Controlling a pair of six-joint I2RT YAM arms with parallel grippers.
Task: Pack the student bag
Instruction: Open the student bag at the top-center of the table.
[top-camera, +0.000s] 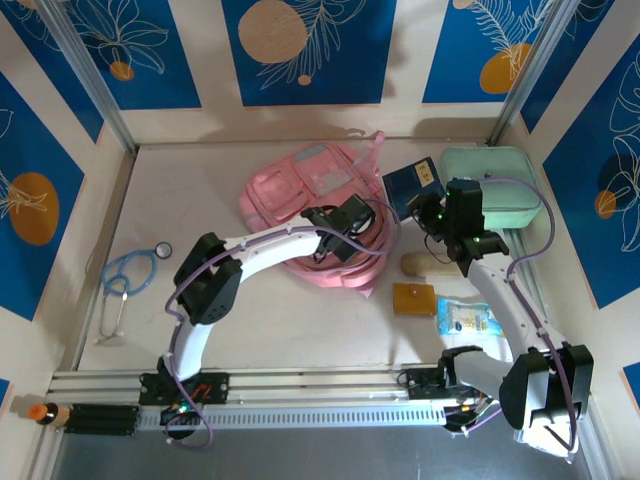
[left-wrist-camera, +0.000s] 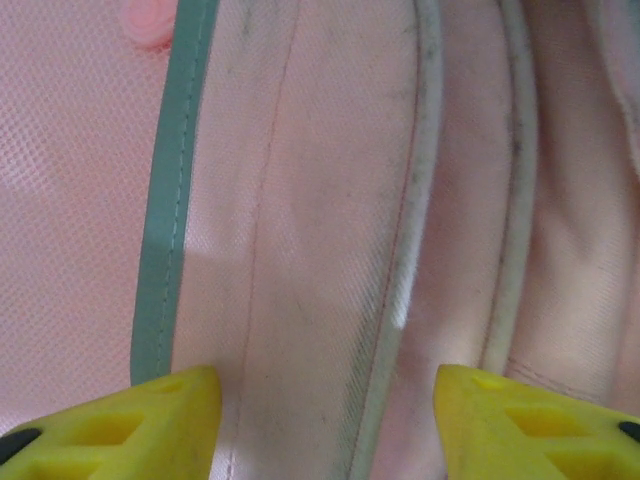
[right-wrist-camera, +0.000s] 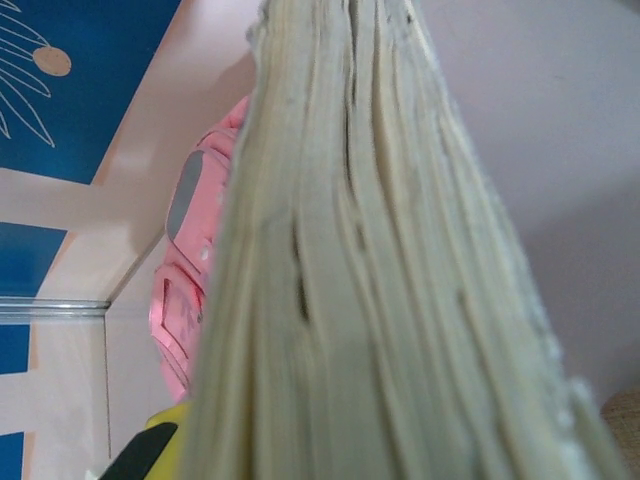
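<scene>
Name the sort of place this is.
Probably a staged robot test cell: a table boxed in by blue leaf-print wall panels, a metal mounting rail at its near edge, and props: the student bag, a book, a stethoscope.

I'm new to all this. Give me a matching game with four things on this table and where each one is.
Things:
1 student bag
2 stethoscope
3 blue book
4 mint-green case

Places:
A far right corner of the table
B clamped in the right arm's jaws
C alone on the table's left side
D mid-table, under the left arm's jaws

Pairs: 1-D, 2-C, 3-B, 4-A
</scene>
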